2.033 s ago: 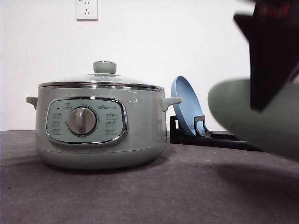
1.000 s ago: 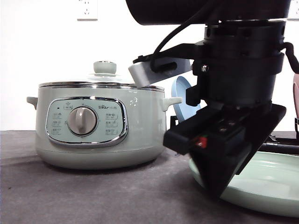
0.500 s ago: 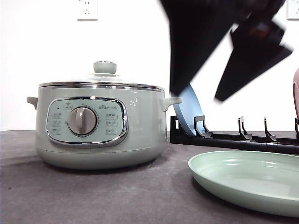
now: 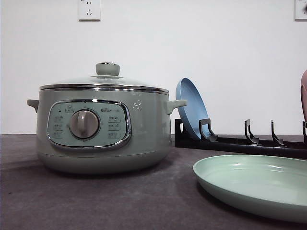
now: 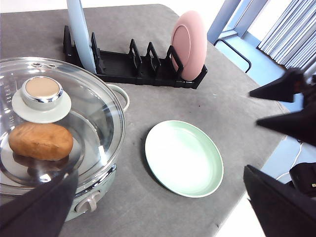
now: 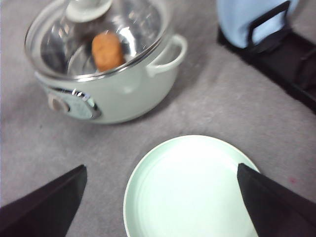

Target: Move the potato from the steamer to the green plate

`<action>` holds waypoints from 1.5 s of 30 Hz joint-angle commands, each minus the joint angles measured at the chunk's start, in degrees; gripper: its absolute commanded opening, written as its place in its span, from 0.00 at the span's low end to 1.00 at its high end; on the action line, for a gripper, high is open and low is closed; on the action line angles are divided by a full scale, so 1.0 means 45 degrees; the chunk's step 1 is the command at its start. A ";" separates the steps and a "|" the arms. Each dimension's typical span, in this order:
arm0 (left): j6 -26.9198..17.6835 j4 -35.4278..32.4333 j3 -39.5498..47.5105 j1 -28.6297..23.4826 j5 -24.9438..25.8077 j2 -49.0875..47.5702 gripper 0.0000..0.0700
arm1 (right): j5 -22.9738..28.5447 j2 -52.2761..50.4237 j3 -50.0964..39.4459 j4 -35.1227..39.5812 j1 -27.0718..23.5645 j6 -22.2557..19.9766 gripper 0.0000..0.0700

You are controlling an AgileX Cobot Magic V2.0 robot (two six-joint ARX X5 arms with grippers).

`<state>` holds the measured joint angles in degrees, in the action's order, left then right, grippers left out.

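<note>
The steamer [image 4: 103, 124] stands on the table's left side with its glass lid [image 5: 59, 123] on. Through the glass I see the potato [image 5: 40, 140] [image 6: 107, 51] lying inside. To the steamer's right the green plate [image 4: 259, 187] [image 5: 183, 158] [image 6: 192, 187] lies flat on the table with nothing on it. My left gripper [image 5: 160, 173] hangs high above the steamer and plate, open and holding nothing. My right gripper [image 6: 162, 167] hovers above the plate's near edge, open too, with its two black fingers [image 5: 284, 123] spread apart.
A black dish rack [image 4: 240, 143] [image 5: 133, 66] runs behind the plate, with a blue plate [image 4: 192, 108] upright at its left end and a pink plate [image 5: 188, 44] at its right. The table edge [image 5: 237, 207] lies just past the green plate.
The right arm that blocked the front view has risen out of that picture. The green plate, held in the air two seconds ago, now lies on the table with nothing touching it.
</note>
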<state>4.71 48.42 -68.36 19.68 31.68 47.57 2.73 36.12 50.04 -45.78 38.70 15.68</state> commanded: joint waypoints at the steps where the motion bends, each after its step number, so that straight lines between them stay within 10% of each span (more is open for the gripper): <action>1: -0.0253 -0.0078 -0.0296 0.0058 0.0063 0.0083 1.00 | -0.0177 -0.0525 -0.0279 -0.0049 -0.0114 0.0116 0.88; 14: -0.0228 0.0154 -0.0325 0.0058 -0.0045 0.0367 1.00 | -0.2550 -0.2912 -0.1453 0.0248 -0.0316 0.1477 0.88; 45: -0.0491 0.3606 -0.9459 0.1458 -0.6617 1.1692 1.00 | -0.2747 -0.2911 -0.1453 0.1403 -0.0316 0.1666 0.88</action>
<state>3.69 64.84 -108.92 25.79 2.48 98.82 -9.45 22.90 42.83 -40.03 36.95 22.79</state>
